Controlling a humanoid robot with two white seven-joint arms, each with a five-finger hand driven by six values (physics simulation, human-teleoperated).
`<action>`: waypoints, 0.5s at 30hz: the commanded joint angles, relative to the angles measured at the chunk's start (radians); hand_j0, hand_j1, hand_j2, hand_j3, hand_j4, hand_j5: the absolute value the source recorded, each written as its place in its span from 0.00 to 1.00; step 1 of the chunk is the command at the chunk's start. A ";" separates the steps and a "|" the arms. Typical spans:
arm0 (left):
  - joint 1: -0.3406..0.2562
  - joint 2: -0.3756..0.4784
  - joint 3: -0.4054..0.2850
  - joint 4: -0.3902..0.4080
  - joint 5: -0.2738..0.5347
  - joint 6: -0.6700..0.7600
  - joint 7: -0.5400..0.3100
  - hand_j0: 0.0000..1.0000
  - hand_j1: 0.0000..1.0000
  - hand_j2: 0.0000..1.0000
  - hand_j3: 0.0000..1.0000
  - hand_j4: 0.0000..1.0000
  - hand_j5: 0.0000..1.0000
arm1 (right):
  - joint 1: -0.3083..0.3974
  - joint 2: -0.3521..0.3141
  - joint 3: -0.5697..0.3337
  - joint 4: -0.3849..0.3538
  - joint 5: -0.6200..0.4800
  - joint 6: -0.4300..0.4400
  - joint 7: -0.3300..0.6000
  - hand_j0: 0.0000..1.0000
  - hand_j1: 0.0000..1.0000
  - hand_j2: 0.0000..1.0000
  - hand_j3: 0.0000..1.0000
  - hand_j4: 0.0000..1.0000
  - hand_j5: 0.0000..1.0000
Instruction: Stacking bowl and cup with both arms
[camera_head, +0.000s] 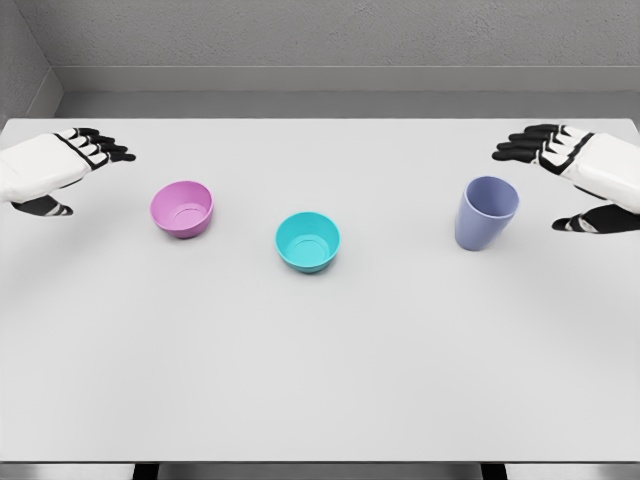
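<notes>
Teal bowl (308, 241) sitting mid-table (320, 390), pink bowl (182, 208) toward its left edge, purple cup (486, 212) toward its right, my 2 hands, left (62, 168) and right (580, 172), hovering fingers apart, holding nothing.

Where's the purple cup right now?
In the head view, the purple cup stands upright on the table's right side, between the teal bowl and the open right hand.

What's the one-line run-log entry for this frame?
stage: pre-grasp | left hand: open, left of pink bowl | right hand: open, right of purple cup | teal bowl: mid-table | nothing stacked
</notes>
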 joint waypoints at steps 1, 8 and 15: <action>0.000 0.001 0.000 0.000 0.005 0.001 0.000 1.00 1.00 1.00 1.00 1.00 1.00 | -0.002 0.000 0.003 0.000 -0.007 0.001 -0.002 1.00 1.00 1.00 1.00 1.00 1.00; -0.008 -0.005 0.011 0.006 0.005 0.001 -0.098 1.00 1.00 1.00 1.00 1.00 1.00 | -0.037 0.000 -0.003 0.003 -0.009 0.001 -0.002 1.00 1.00 1.00 1.00 1.00 1.00; -0.126 -0.119 -0.003 0.001 0.008 0.001 -0.346 1.00 1.00 1.00 1.00 1.00 1.00 | -0.081 -0.002 -0.026 0.001 -0.009 0.001 0.001 1.00 1.00 1.00 1.00 1.00 1.00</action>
